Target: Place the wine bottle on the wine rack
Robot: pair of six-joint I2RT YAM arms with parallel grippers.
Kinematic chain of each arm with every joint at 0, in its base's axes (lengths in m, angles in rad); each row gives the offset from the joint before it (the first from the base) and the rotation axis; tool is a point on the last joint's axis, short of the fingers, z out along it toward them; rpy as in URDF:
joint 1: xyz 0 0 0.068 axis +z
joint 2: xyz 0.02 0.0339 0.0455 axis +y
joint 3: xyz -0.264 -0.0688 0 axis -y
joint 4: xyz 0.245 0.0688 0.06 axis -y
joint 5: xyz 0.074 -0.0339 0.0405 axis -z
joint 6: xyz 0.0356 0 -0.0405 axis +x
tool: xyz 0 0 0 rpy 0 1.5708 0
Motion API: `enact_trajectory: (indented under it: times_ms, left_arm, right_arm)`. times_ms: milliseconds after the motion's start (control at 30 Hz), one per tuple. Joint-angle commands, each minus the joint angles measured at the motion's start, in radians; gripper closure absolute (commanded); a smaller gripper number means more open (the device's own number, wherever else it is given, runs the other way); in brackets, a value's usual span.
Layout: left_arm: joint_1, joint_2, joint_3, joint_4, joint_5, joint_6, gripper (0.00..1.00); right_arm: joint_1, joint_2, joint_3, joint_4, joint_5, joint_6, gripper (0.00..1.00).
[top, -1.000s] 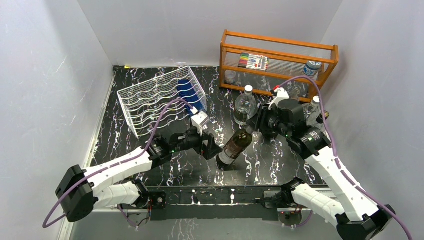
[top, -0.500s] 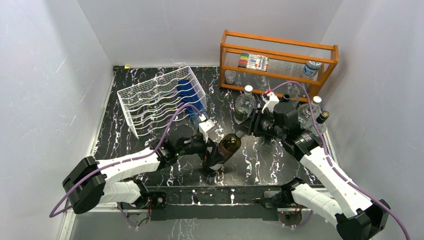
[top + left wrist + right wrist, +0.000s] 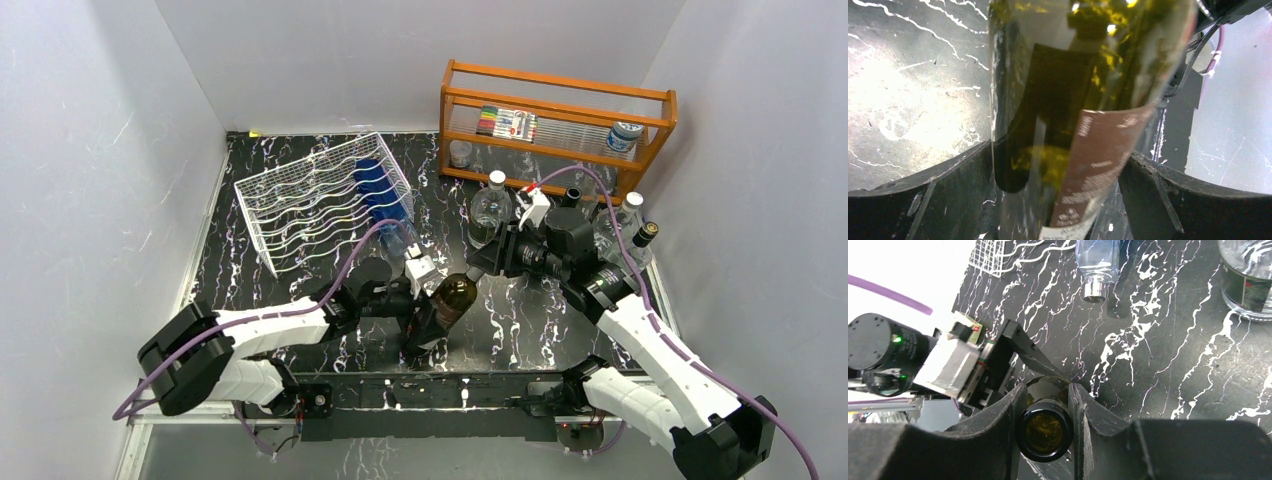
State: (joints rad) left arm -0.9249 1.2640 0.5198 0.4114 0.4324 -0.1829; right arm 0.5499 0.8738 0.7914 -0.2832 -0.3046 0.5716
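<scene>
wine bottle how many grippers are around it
2: the right gripper is shut on the bottle's neck; the left gripper's fingers sit either side of its body, contact unclear.

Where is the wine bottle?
Top view: the wine bottle tilts at the table's front middle, right gripper pinching its neck, left gripper around its body.

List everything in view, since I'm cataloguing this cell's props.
wine bottle: one, dark green with brown label, tilted, front centre
wine rack: one, white wire, rear left
blue objects: count unclear, blue, in the rack
wooden shelf: one, orange, rear right
marker set: one, multicoloured, on the shelf
clear bottles: several, clear, near the right arm and shelf
table: one, black with white veins, underneath
left gripper: one, black, clasping the bottle's body
right gripper: one, black, shut on its neck
</scene>
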Motion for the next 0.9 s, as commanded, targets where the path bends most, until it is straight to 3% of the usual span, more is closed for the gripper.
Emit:
enact_trajectory:
  times_ms: [0,167,267,467,533,633,667,733,867]
  left_arm:
    - [-0.004,0.041,0.01,0.077,0.005,0.016,0.14]
    - [-0.003,0.057,0.006,0.134,-0.028,0.037,0.15]
    - [-0.003,0.052,0.016,0.13,-0.03,0.061,0.21]
    - [-0.004,0.023,0.056,0.073,-0.056,0.132,0.77]
    - [-0.003,0.004,0.066,0.052,-0.079,0.161,1.0]
    - [-0.004,-0.048,0.068,0.022,-0.127,0.212,1.0]
    - [-0.003,-0.068,0.076,-0.002,-0.136,0.235,1.0]
    - [-0.005,-0.116,0.105,-0.078,-0.161,0.295,1.0]
    - [-0.009,-0.215,0.199,-0.278,-0.181,0.49,1.0]
  right_arm:
    - [-0.001,-0.019,0.002,0.127,-0.077,0.008,1.0]
    - [-0.001,-0.033,-0.013,0.135,-0.078,0.013,1.0]
    - [-0.001,-0.046,-0.025,0.141,-0.076,0.019,1.0]
    - [-0.001,-0.046,-0.017,0.112,-0.076,0.008,0.97]
    - [-0.001,-0.042,-0.009,0.103,-0.082,0.004,0.86]
    - [-0.002,-0.043,0.013,0.067,-0.053,0.0,0.46]
    - [-0.001,-0.049,0.024,0.05,-0.036,-0.004,0.38]
    - [-0.001,-0.057,0.051,0.016,-0.002,-0.019,0.28]
    - [-0.001,-0.041,0.141,-0.063,-0.009,-0.091,0.18]
